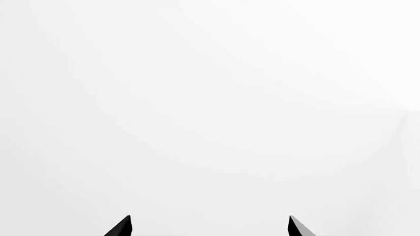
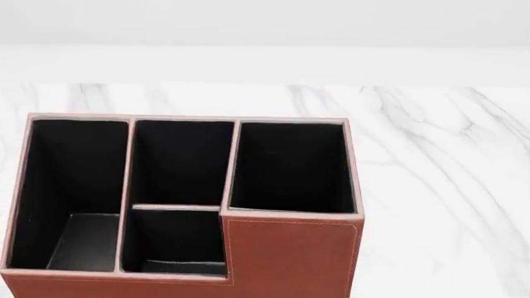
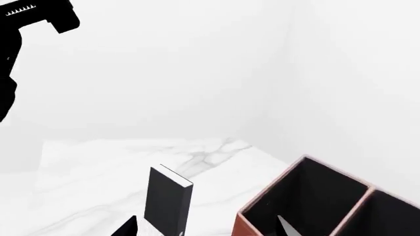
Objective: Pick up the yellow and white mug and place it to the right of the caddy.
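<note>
The mug shows in no view, so which arm is nearer cannot be judged — only a black upright block and the caddy (image 2: 290, 248) on the marble tabletop (image 2: 439, 186), bare at its 3 o'clock, while the left fingers (image 1: 208, 227) and right fingers (image 3: 204, 227) — tips apart — hold nothing.

neither arm shows in the head view. in the left wrist view the left gripper (image 1: 208, 227) shows only two black fingertips (image 1: 122, 227), spread well apart with nothing between them. in the right wrist view the right gripper (image 3: 206, 227) likewise shows two tips set apart, and a black arm segment (image 3: 33, 29) sits at 10 o'clock.
</note>
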{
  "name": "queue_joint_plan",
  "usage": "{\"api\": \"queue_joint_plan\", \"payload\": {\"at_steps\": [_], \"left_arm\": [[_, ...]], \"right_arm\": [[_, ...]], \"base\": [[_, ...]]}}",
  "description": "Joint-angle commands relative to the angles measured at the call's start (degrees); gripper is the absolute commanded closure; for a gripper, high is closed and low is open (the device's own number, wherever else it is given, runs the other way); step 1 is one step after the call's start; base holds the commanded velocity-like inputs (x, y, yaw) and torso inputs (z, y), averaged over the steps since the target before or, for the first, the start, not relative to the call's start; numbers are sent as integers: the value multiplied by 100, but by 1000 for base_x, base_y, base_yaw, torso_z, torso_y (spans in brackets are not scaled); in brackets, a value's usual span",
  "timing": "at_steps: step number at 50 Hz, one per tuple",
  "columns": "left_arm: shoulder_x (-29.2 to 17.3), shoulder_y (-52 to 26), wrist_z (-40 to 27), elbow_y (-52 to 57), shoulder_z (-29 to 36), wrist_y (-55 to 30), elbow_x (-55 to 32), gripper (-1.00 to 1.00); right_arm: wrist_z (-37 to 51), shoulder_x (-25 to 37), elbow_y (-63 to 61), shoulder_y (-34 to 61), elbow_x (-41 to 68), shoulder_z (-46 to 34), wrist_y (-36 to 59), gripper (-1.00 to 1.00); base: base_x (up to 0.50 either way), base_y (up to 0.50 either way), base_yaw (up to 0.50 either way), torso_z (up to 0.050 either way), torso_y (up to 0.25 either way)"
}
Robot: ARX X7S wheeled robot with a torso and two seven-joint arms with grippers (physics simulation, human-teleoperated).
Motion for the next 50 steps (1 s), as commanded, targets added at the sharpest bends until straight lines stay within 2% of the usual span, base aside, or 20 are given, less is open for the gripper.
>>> {"api": "queue_joint_plan", "payload": {"at_steps": [1, 31, 45, 50], "left_arm": [[8, 0, 12, 0, 1, 10, 6, -100], [-71, 0, -47, 0, 21, -2, -9, -100], [86, 0, 84, 0, -47, 34, -55, -100], [-89, 0, -75, 0, 37, 3, -30, -100]], "right_arm": [[-163, -55, 152, -118, 6, -51, -260, -100], [99, -231, 582, -315, 588, 244, -501, -100], [126, -266, 808, -394, 901, 348, -601, -100], [105, -302, 886, -424, 986, 350, -613, -100]], "base": [[0, 0, 0, 0, 0], [0, 0, 0, 0, 0], [0, 0, 0, 0, 0], [0, 0, 0, 0, 0]]}}
